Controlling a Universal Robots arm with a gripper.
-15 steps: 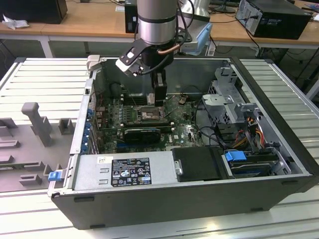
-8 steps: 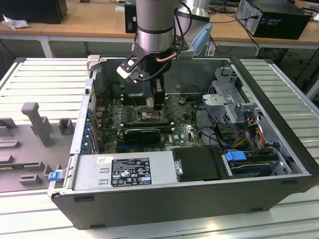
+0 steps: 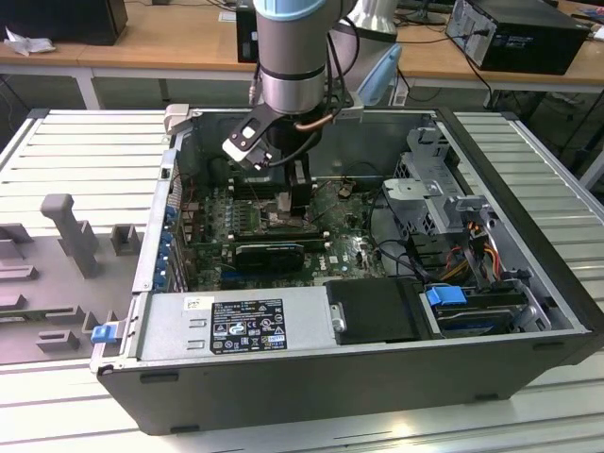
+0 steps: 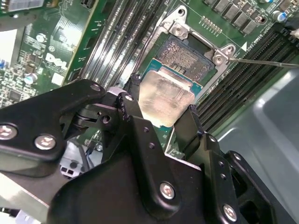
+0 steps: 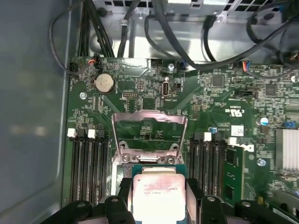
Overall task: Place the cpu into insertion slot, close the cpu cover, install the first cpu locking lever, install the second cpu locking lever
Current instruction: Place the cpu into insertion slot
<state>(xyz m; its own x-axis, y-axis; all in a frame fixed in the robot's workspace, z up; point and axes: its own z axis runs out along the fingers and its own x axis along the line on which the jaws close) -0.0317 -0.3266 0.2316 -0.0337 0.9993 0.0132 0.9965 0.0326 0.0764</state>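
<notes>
A lab workshop: an opened computer case (image 3: 359,401) on a ribbed metal worktop (image 3: 80,151), desks (image 3: 179,38) with computers (image 3: 519,38) behind.

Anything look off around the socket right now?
Nothing damaged that I can see. The cpu is not seated: the gripper is shut on it, and it overlaps just one end of the insertion slot, with the pin field exposed. The cpu cover stands open.
</notes>
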